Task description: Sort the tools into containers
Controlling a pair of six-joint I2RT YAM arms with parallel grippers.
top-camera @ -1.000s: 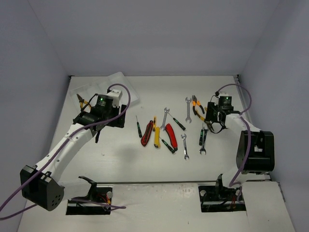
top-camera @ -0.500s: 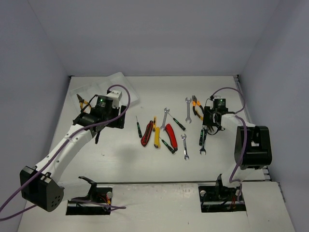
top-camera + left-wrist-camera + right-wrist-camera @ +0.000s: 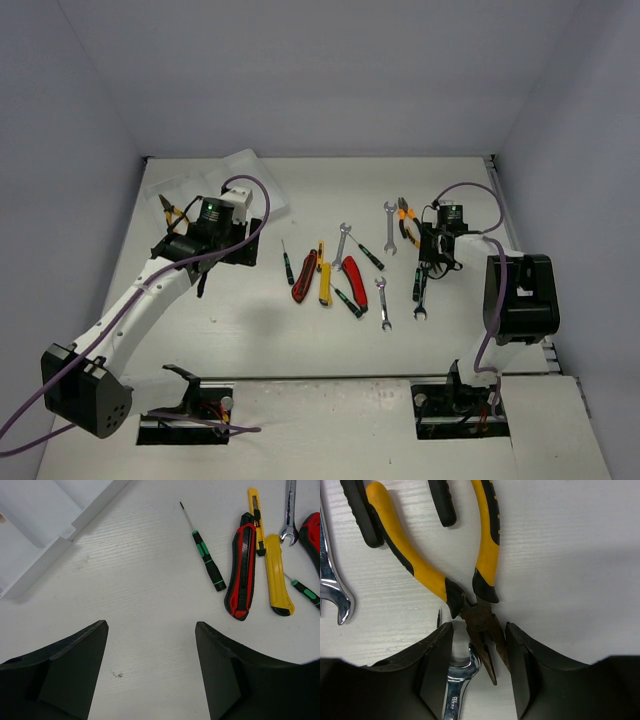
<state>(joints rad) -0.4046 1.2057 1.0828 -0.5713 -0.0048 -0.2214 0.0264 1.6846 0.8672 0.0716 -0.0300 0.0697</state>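
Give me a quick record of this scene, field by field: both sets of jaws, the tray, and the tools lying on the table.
left jaws: open, over the table near the tray
right jaws: open, straddling the nose of the yellow-handled pliers, not closed
under pliers' nose: silver wrench
tray look: white, with compartments
loose tools mid-table: green-black screwdriver, red utility knife, yellow utility knife

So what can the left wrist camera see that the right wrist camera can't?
Only the left wrist view shows the tray corner, a green-black screwdriver, a red knife and a yellow knife. Only the right wrist view shows the yellow-handled pliers, with the open right claw straddling their nose. Both show the white table, a silver wrench and an open claw; the left claw hangs over bare table.
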